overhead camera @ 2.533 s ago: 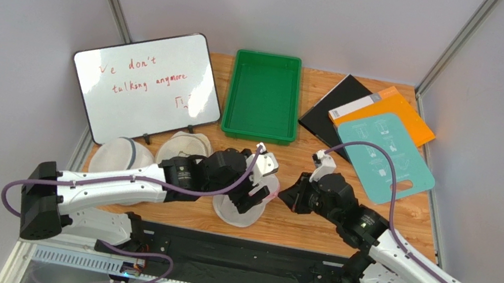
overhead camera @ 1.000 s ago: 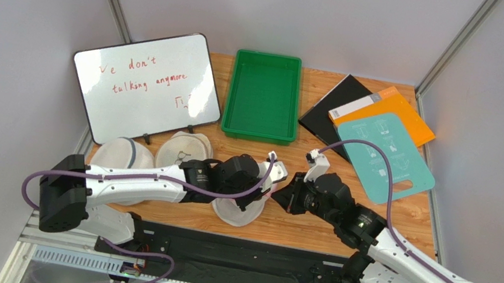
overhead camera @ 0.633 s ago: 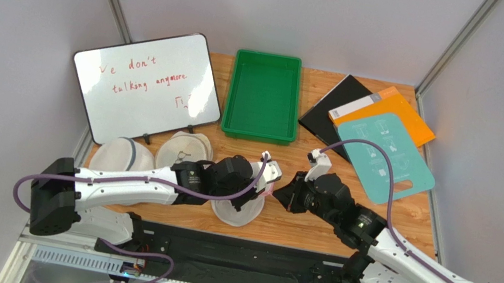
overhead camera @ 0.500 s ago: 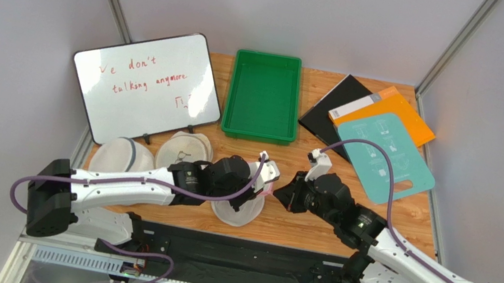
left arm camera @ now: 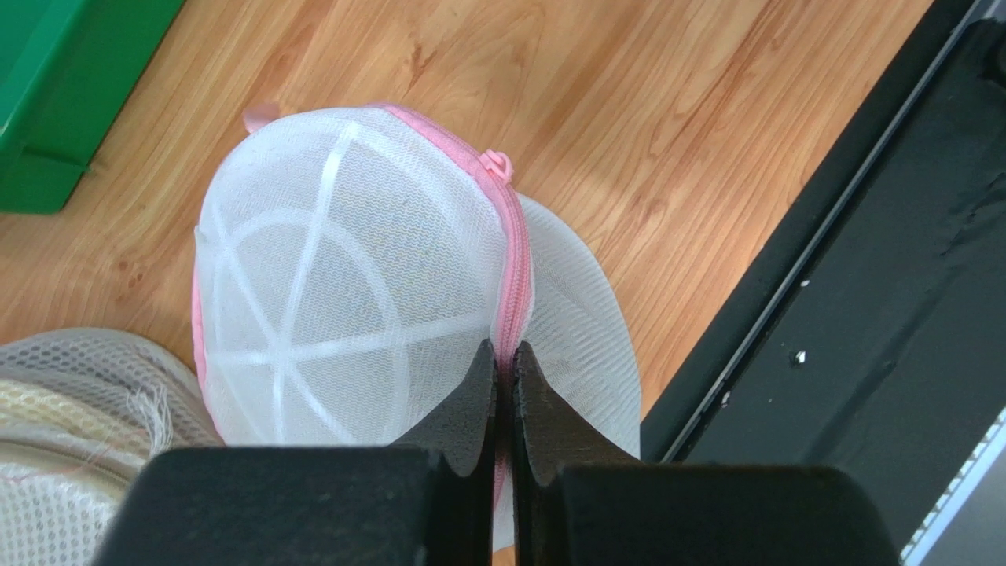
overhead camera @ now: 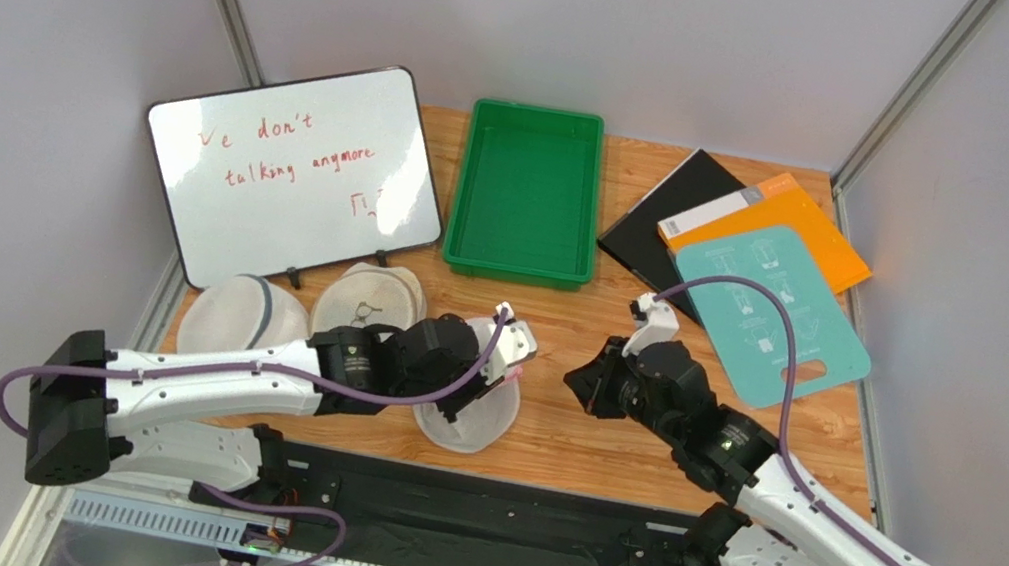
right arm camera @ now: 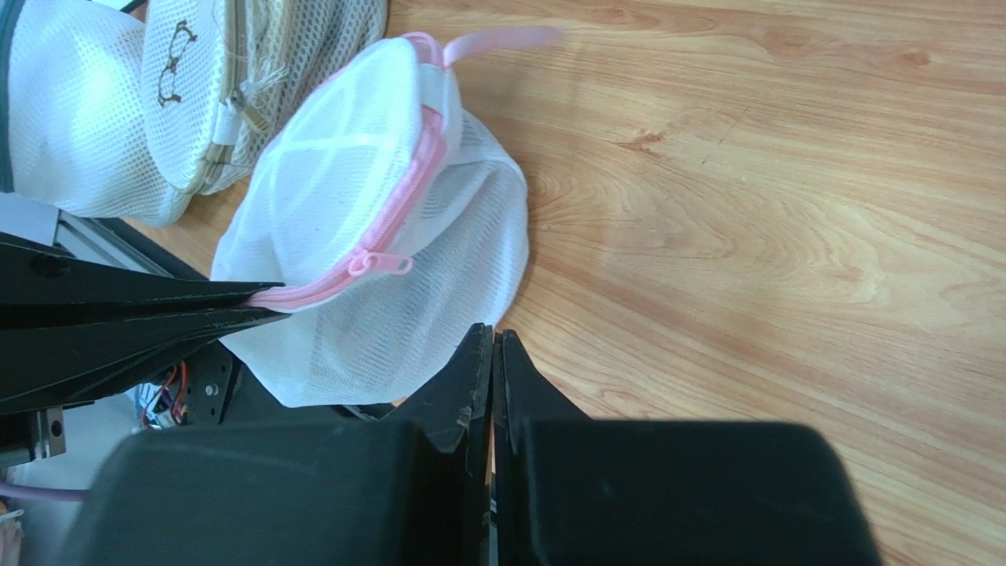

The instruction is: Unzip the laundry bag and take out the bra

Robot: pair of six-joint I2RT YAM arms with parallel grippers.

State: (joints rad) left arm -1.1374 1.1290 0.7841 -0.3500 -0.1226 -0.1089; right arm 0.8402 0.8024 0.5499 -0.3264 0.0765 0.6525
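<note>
The laundry bag [overhead camera: 468, 407] is a white mesh dome with pink zipper trim, sitting at the table's near edge. My left gripper [left arm camera: 504, 348] is shut on the bag's pink zipper band [left arm camera: 515, 271], below the zipper pull [left arm camera: 498, 163]. From the right wrist, the bag [right arm camera: 354, 212] bulges, with the pull [right arm camera: 380, 262] hanging at its middle and the left fingers [right arm camera: 142, 313] pinching the seam. My right gripper [right arm camera: 492, 336] is shut and holds nothing, hovering over bare wood just right of the bag [overhead camera: 586, 384]. The bra is hidden.
Two white mesh bags [overhead camera: 240, 310] [overhead camera: 368, 300] lie left of the bag. A green tray [overhead camera: 528, 193] stands behind, a whiteboard [overhead camera: 293, 171] at back left. A teal board [overhead camera: 765, 309], orange folder [overhead camera: 794, 223] and black book [overhead camera: 658, 217] lie at back right. A black rail [overhead camera: 477, 499] lines the front edge.
My left arm has pulled back to the left with the zipper band pinched, dragging the bag slightly left. The right gripper has drifted a little right, away from the bag.
</note>
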